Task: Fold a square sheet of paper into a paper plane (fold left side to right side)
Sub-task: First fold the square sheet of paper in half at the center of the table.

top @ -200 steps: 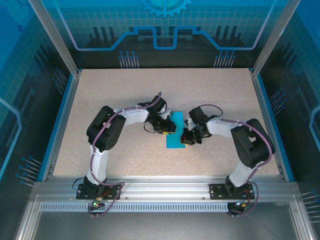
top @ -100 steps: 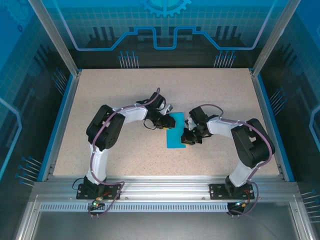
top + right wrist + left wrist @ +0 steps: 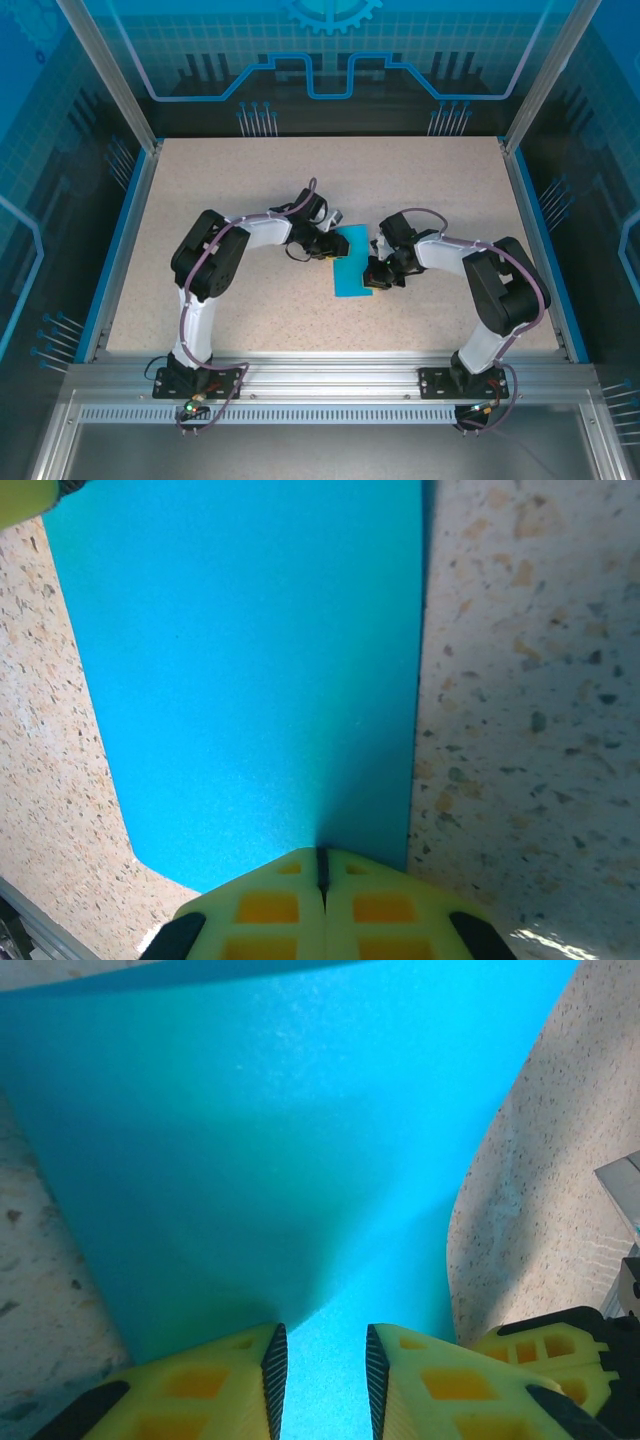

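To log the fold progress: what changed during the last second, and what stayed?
The left gripper drew back slightly toward the far left corner of the square sheet of paper. The right gripper stayed shut at the sheet's right side, and the sheet kept its place.

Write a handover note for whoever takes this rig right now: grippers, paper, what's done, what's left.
Left gripper: jaws slightly apart, low over the square sheet of paper, which shows through the gap; no grip evident.
Right gripper: shut, tips on the sheet near one long edge.
Paper: on the table between the two grippers, a narrow rectangle, apparently folded in half.
Done: the side-to-side fold, by its look.
Left: nose and wing folds; no dart shape yet.
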Available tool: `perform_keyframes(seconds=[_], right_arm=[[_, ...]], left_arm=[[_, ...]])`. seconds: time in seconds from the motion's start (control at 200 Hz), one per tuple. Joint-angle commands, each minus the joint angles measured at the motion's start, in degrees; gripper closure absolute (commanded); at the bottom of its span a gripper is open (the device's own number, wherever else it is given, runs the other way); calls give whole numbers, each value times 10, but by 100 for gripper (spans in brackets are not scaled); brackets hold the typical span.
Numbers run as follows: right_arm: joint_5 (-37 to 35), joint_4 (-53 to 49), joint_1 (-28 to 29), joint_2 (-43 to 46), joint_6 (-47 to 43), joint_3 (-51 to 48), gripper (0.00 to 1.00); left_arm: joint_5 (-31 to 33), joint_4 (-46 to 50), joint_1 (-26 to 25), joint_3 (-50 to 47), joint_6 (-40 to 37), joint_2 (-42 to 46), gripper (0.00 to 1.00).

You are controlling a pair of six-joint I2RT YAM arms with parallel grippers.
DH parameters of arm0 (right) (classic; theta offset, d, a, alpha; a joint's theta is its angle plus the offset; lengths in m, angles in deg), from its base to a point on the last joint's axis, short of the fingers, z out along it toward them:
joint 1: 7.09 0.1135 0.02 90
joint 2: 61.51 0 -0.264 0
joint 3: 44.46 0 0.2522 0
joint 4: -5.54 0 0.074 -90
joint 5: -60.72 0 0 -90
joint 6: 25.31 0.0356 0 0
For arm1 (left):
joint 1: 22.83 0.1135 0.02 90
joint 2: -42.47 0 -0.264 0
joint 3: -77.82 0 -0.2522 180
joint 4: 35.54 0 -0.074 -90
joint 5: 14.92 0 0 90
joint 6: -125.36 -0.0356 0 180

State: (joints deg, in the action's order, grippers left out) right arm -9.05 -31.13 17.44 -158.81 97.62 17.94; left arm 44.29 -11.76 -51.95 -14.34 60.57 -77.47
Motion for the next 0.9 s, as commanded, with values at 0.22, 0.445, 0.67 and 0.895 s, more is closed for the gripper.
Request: perform_keyframes(seconds=[0.22, 0.445, 0.67, 0.895], right_arm=[[-56, -69, -12, -18, -9, -36, 100], [-57, -66, -12, -19, -8, -43, 100], [-57, -65, -11, -17, -4, -46, 100], [-57, -65, -11, -14, -1, -50, 100]], left_arm=[[45, -6, 33, 18, -11, -35, 68], [40, 2, 60, 72, -4, -71, 68], [30, 17, 73, 146, 2, -112, 68], [29, 35, 77, 207, 5, -148, 68]])
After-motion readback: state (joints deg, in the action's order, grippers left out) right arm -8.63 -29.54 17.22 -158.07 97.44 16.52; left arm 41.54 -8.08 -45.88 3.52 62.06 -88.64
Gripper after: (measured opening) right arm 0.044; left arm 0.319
